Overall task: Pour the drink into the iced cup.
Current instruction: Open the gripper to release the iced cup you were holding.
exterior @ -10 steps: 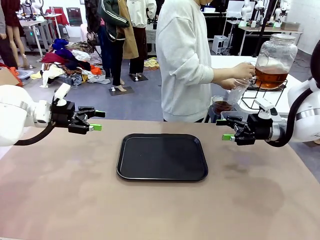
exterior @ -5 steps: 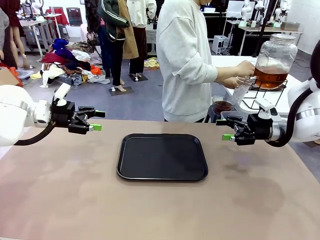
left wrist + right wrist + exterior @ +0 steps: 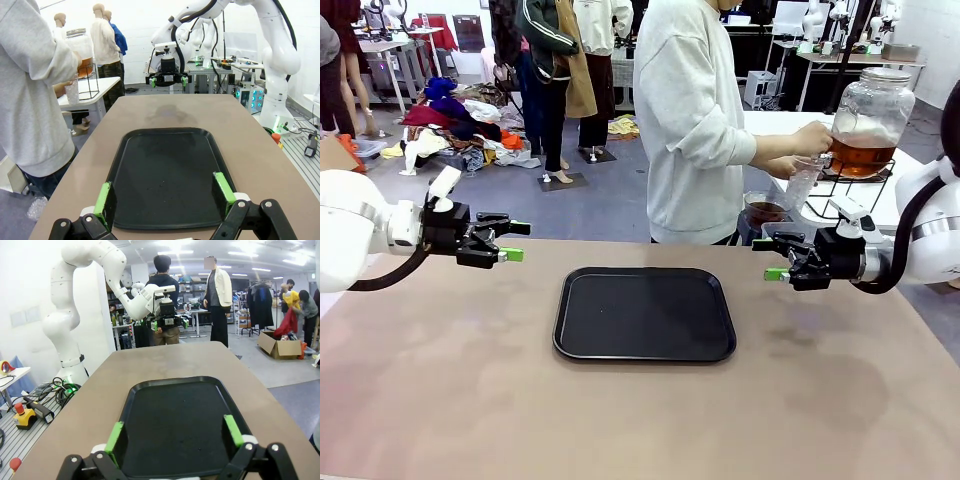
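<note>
The drink sits in a big clear glass jar on a black wire stand, on a white side table beyond the far right corner of the bench. It is well behind and above the right pincer, and far across from the left pincer. The liquid is translucent amber-orange and fills the jar's lower part.

The person's hands hold a clear plastic cup at the jar's base; I cannot tell what the cup contains.

Both pincers hover spread wide and hold nothing, at the left and right edges of the bench, facing a black tray in the middle.
</note>
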Motion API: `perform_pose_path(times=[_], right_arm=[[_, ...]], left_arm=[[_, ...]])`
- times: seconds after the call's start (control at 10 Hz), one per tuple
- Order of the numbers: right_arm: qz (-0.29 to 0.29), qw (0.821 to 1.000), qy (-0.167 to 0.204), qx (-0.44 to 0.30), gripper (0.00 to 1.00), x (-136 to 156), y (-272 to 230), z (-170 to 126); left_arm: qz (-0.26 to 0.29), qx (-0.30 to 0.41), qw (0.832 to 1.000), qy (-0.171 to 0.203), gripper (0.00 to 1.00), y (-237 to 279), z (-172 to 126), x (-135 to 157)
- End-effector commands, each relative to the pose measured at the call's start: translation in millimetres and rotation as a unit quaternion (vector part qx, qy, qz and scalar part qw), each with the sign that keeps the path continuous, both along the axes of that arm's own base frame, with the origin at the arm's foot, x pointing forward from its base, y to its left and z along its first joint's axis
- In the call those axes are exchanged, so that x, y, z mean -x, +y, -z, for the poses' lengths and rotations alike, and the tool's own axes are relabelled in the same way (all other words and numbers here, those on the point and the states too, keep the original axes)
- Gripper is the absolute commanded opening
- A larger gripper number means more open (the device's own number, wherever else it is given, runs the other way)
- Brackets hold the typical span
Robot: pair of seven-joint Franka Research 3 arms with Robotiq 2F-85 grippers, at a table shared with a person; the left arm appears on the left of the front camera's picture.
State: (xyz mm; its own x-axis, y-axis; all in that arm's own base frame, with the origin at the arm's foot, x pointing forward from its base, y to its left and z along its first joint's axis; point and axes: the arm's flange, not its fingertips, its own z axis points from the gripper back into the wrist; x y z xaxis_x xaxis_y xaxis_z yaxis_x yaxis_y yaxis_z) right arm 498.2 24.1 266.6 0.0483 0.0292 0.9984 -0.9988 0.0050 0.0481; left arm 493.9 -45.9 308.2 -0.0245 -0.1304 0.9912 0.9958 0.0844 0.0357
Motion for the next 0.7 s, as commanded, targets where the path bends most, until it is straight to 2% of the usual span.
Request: perform_pose_path(times=[0.0,0.6], right_arm=[[-0.002,1.0,0.002,0.0,1.0,-2.4,0.2,-4.2],[-0.002,1.0,0.002,0.0,1.0,-2.4,0.2,-4.2]], left_arm=[[-0.004,0.004,1.0,0.001,1.0,-0.5,-2.0,0.4],[-0.004,0.004,1.0,0.001,1.0,-0.5,-2.0,0.4]])
